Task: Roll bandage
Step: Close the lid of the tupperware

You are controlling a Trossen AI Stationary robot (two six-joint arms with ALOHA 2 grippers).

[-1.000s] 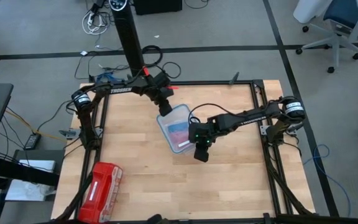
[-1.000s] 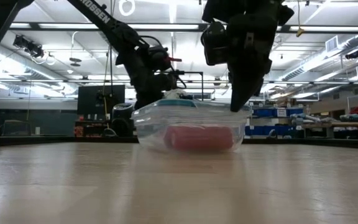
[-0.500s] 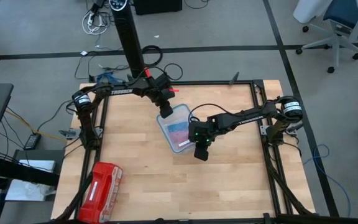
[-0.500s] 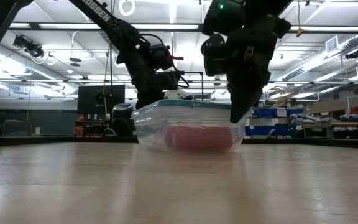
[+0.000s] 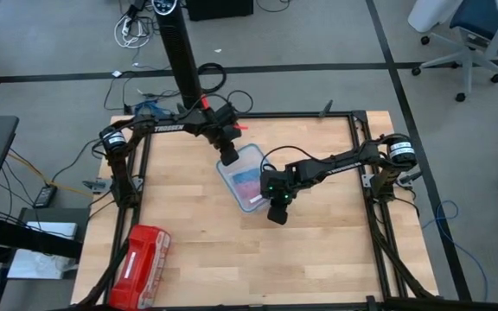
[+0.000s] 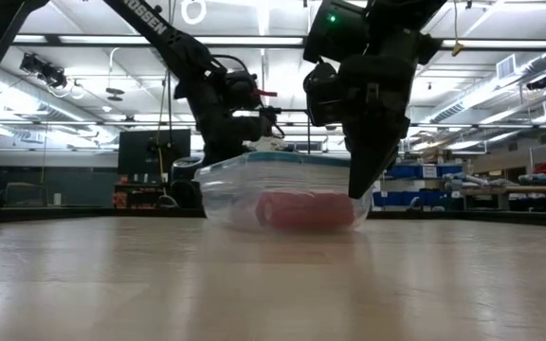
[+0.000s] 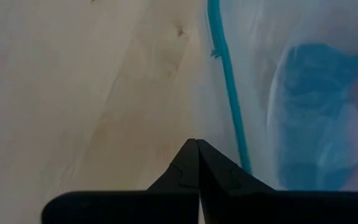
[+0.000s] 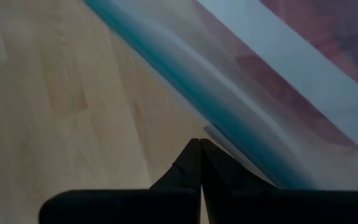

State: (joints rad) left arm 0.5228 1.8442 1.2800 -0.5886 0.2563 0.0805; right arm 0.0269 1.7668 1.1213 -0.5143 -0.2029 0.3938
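Right now I see a clear plastic box (image 5: 243, 179) with a teal rim sitting in the middle of the wooden table (image 5: 188, 242). Inside it I can see the blue bandage (image 7: 312, 106) next to a pink-red roll (image 6: 306, 209). My left gripper (image 5: 229, 158) is pressed shut, with nothing in it, just beside the far corner of the box. My right gripper (image 5: 276, 214) is also pinched shut and holds nothing, right at the near edge of the box. A red pack (image 5: 141, 256) lies well apart, by the near left corner of the table.
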